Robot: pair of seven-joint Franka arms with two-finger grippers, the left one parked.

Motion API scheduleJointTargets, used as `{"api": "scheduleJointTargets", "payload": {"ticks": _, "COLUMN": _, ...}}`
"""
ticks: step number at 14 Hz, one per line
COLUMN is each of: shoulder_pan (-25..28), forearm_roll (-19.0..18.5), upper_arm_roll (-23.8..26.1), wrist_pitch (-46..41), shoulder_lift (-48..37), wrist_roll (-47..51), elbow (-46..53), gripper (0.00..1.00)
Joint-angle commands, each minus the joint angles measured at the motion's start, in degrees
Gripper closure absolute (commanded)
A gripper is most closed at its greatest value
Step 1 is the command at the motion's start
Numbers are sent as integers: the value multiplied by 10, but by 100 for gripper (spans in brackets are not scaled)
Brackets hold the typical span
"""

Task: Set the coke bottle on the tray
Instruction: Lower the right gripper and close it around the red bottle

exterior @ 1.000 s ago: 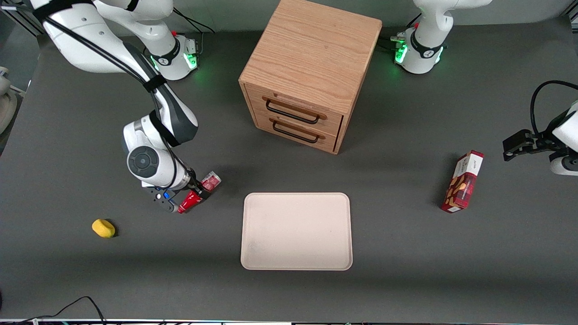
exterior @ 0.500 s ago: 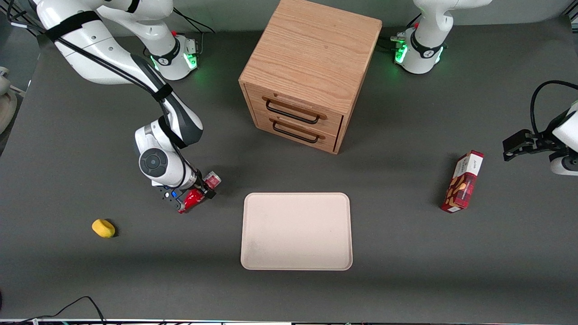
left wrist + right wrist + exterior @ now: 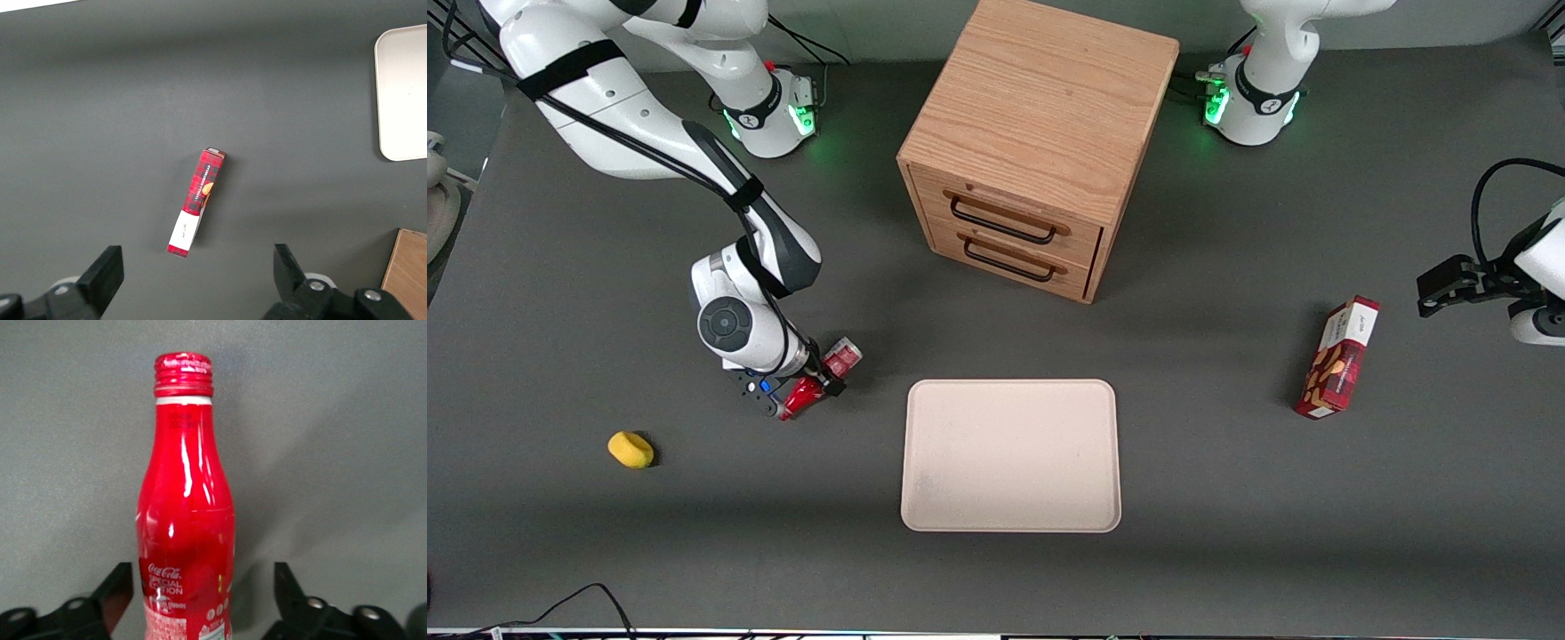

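Note:
The coke bottle [image 3: 843, 357] is a slim red bottle lying on its side on the dark table, beside the cream tray [image 3: 914, 453] toward the working arm's end. My gripper [image 3: 795, 394] is down over it, with one finger on each side of the body. In the right wrist view the bottle [image 3: 187, 520] fills the middle, red cap away from the camera. My gripper [image 3: 201, 581] is open there. One finger sits close against the bottle and the other stands clear of it with grey table showing between. The tray's corner also shows in the left wrist view [image 3: 400, 93].
A wooden two-drawer cabinet [image 3: 1032, 151] stands farther from the front camera than the tray. A red snack box [image 3: 1338, 356] lies toward the parked arm's end, also in the left wrist view [image 3: 197, 200]. A yellow object [image 3: 631, 449] lies toward the working arm's end.
My wrist has shifted a little toward the tray and settled over the bottle. The bottle has stayed in the same place on the table.

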Motion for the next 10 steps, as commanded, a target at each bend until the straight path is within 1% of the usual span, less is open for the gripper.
{"api": "scheduleJointTargets", "payload": {"ticks": 1, "shoulder_pan": -5, "forearm_roll": -18, "upper_arm_roll": 3, "wrist_pitch": 22, "shoulder_lift": 2, "wrist_roll": 20, "elbow": -3, "gripper": 33}}
{"api": "scheduleJointTargets", "payload": {"ticks": 2, "shoulder_pan": -4, "forearm_roll": -18, "upper_arm_roll": 3, "wrist_pitch": 26, "shoulder_lift": 4, "wrist_roll": 20, "elbow": -3, "gripper": 40}}
{"api": "scheduleJointTargets", "payload": {"ticks": 4, "shoulder_pan": -4, "forearm_roll": -18, "upper_arm_roll": 3, "wrist_pitch": 39, "shoulder_lift": 8, "wrist_roll": 20, "elbow": -3, "gripper": 48}}
{"api": "scheduleJointTargets", "payload": {"ticks": 6, "shoulder_pan": -4, "forearm_roll": -18, "upper_arm_roll": 3, "wrist_pitch": 39, "shoulder_lift": 8, "wrist_roll": 17, "elbow": 0, "gripper": 63}}
{"api": "scheduleJointTargets", "payload": {"ticks": 8, "shoulder_pan": -4, "forearm_roll": -18, "upper_arm_roll": 4, "wrist_pitch": 35, "shoulder_lift": 2, "wrist_roll": 14, "elbow": 7, "gripper": 76}}
{"api": "scheduleJointTargets", "payload": {"ticks": 9, "shoulder_pan": -3, "forearm_roll": -18, "upper_arm_roll": 5, "wrist_pitch": 26, "shoulder_lift": -3, "wrist_roll": 15, "elbow": 15, "gripper": 79}}
{"api": "scheduleJointTargets", "payload": {"ticks": 10, "shoulder_pan": -3, "forearm_roll": -18, "upper_arm_roll": 9, "wrist_pitch": 6, "shoulder_lift": -11, "wrist_roll": 15, "elbow": 24, "gripper": 79}}
